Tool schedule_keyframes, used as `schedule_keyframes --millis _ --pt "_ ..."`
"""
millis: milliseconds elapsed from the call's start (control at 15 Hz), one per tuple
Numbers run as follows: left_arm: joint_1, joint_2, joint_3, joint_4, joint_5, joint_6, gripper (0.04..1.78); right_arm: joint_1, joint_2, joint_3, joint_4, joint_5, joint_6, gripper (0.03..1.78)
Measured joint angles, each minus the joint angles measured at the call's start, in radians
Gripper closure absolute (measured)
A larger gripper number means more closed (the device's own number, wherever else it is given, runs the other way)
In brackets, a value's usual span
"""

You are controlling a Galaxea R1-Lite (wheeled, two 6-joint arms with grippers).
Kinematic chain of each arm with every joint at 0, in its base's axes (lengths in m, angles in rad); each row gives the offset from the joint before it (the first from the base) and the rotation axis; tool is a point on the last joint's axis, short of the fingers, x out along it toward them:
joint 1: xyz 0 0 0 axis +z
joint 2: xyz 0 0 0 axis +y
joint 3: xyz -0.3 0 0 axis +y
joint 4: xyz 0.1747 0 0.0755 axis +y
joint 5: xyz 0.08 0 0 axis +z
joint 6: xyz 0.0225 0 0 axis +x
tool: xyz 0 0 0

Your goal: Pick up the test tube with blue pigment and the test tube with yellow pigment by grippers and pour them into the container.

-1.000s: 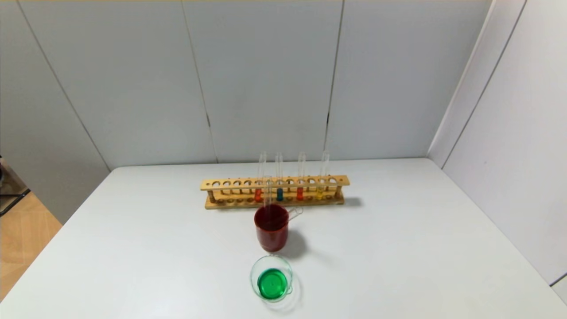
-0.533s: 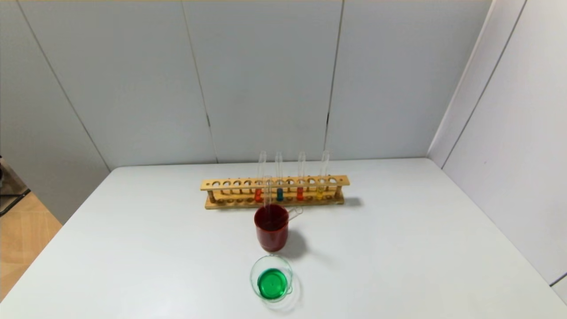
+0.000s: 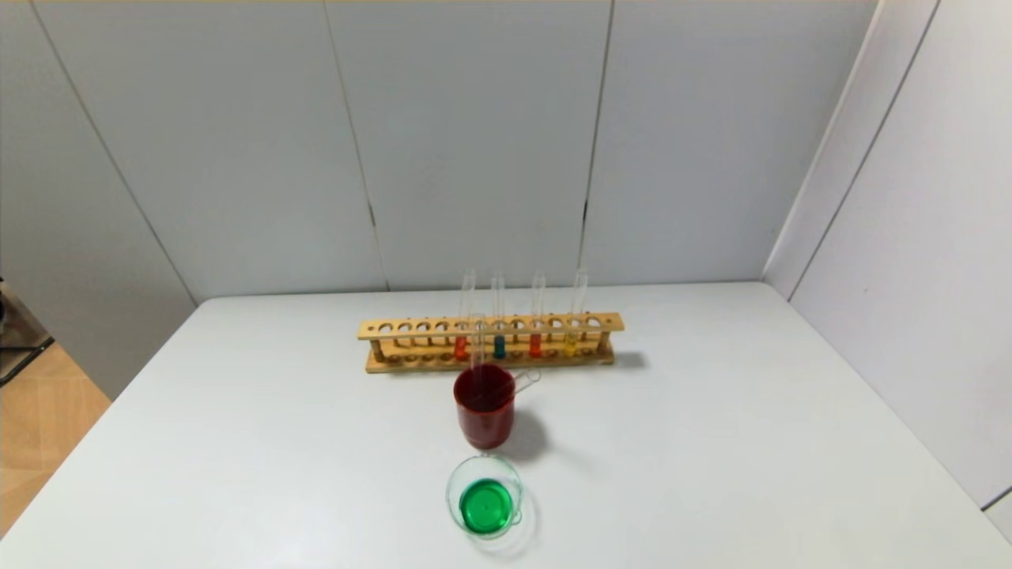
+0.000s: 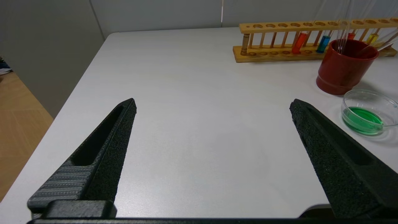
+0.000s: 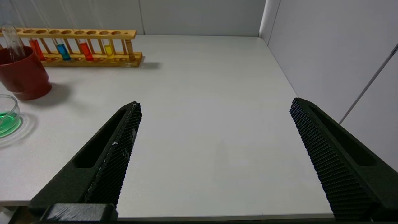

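Note:
A blue-liquid test tube (image 3: pixel 499 346) and a yellow-liquid test tube (image 3: pixel 571 344) stand upright in a wooden rack (image 3: pixel 379 329) at the table's middle back. The clear glass dish (image 3: pixel 455 484) near the front holds green liquid. The blue tube (image 4: pixel 323 44) and dish (image 4: pixel 388 102) show in the left wrist view, and the blue tube (image 5: pixel 63 51), yellow tube (image 5: pixel 108 49) and dish (image 5: pixel 12 104) in the right wrist view. My left gripper (image 4: pixel 213 104) and right gripper (image 5: pixel 216 104) are open and empty above the table's near edge, out of the head view.
A dark red cup (image 3: pixel 485 427) with empty glass tubes in it stands between rack and dish. Two orange-red tubes (image 3: pixel 461 348) (image 3: pixel 535 345) stand in the rack. Grey wall panels enclose the white table (image 3: pixel 711 442) at the back and right.

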Motion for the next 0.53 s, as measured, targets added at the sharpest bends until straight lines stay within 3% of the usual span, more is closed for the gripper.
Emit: schedule_keyframes --millis 533 --pt "0.000 0.000 0.000 0.000 0.000 0.000 0.08 0.000 0.000 0.001 0.000 -0.007 0.001 0.07"
